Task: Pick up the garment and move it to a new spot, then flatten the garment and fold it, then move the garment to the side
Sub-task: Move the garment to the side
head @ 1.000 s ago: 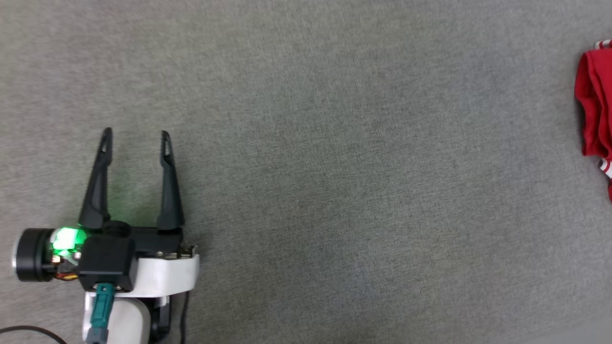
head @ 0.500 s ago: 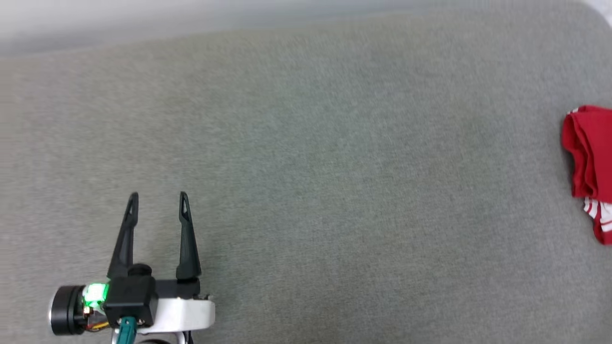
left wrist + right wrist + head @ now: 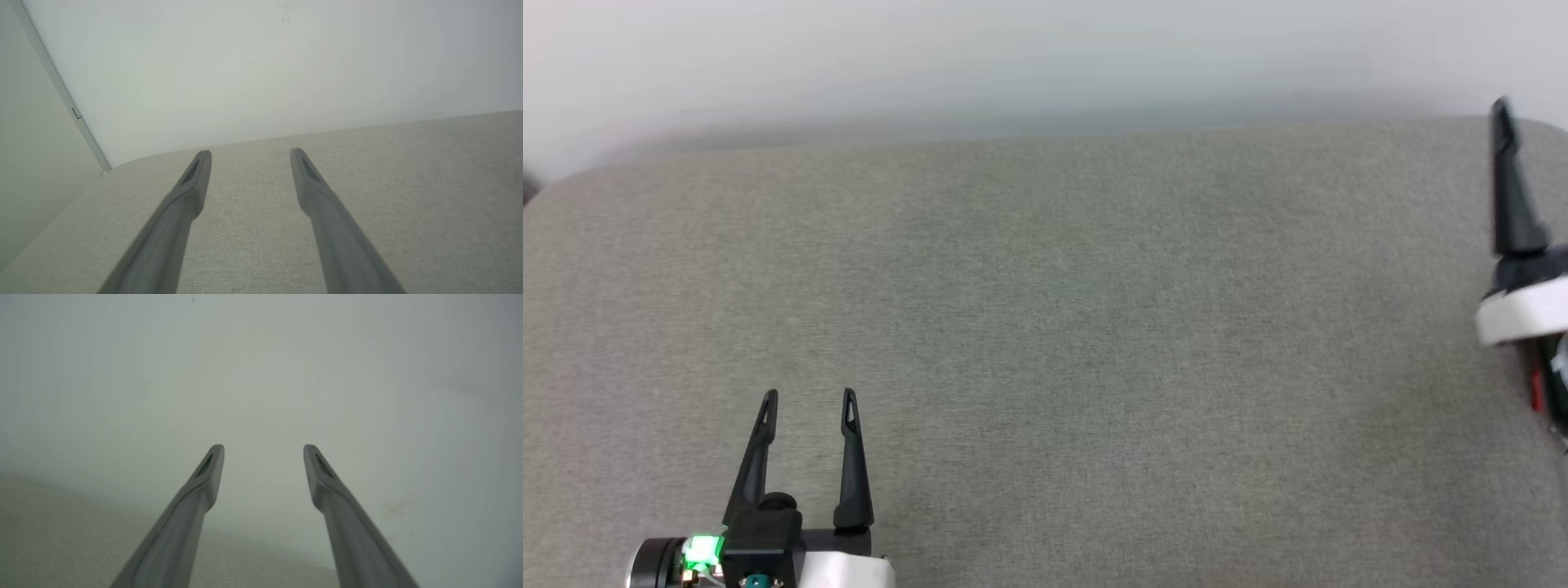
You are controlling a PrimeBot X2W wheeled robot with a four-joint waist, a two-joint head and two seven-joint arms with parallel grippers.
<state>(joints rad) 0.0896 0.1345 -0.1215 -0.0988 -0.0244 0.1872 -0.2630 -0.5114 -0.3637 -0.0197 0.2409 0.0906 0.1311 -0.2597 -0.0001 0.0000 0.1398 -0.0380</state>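
Grey cloth-covered counter point(image 3: 1045, 327) across most of the head view, far corners rounded, pale wall point(image 3: 1013, 57) behind it. At the lower left, over the counter, left gripper point(image 3: 809, 394) with fingers pointing toward the wall and set wide apart, grey cloth showing in the gap. Same spread in the left wrist view point(image 3: 250, 152). Right gripper point(image 3: 263, 447) likewise wide, pale wall in the gap, counter low in that view. At the head view's right edge, one dark finger point(image 3: 1511, 196) above a white wrist shell point(image 3: 1519, 314). Green light point(image 3: 704, 547) at the left gripper's base. Thin red streak point(image 3: 1536, 388) under the white shell: cloth or arm part, cannot tell, so cannot tell where the garment lies.
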